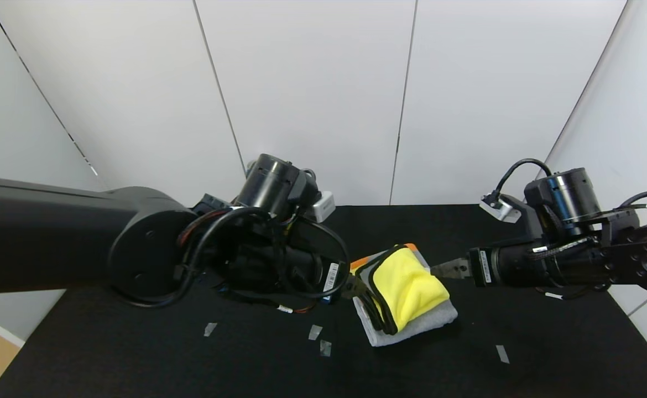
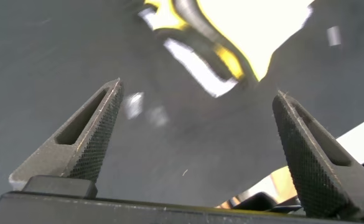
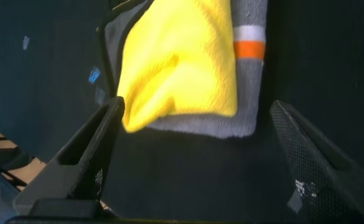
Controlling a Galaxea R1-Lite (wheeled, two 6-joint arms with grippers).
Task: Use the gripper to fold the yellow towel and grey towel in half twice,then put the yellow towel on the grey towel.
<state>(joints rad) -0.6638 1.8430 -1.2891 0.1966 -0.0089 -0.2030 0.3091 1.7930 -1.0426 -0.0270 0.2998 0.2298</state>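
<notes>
The black surface (image 1: 191, 365) carries one stack near its middle: the grey towel (image 1: 412, 326), folded small, with the yellow towel (image 1: 409, 287) folded on top of it. By my judgement the stacking is done and what remains is to leave cleanly.

My left hand (image 1: 351, 287) is moving well above the table to the left of the stack, my right hand (image 1: 446, 269) likewise to the right. Both are spread wide and hold nothing. To finish well I should draw each hand straight back, away from the cloth and slightly up, so no fingertip catches the yellow towel's dark trim and drags the pile apart.

The head view alone shows both arms flanking the stack; the small tape scraps (image 1: 315, 331) on the surface show in the wrist views too. The right wrist view shows the grey towel's orange and white band (image 3: 249, 42) plainly, and cloth clear of both fingers; the head view gives only a sliver of that orange. The left wrist view shows only a bright edge of the stack beyond its spread fingers (image 2: 91, 140).
</notes>
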